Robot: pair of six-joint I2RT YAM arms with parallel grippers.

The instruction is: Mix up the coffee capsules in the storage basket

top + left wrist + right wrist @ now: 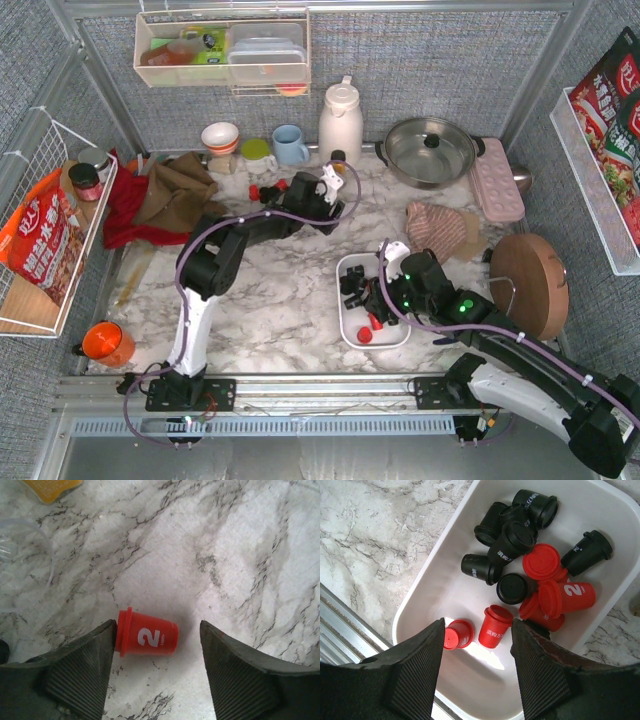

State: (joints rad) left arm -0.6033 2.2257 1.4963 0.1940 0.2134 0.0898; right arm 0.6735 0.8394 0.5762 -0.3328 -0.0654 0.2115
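Left claw (155, 627) is spread apart around a stray red capsule (147, 639) lying sideways on the tabletop (225, 555), farther back than the storage basket (445, 595). I'd centre it and squeeze gently so it doesn't roll. Right claw (477, 625) hangs apart over the basket's mixed capsules (520, 555).

White "2" on the loose red capsule (146, 639). Same "2" on a second red capsule (568, 594) in the tray (470, 680). Chinese print on black capsules (512, 542), too small to read.
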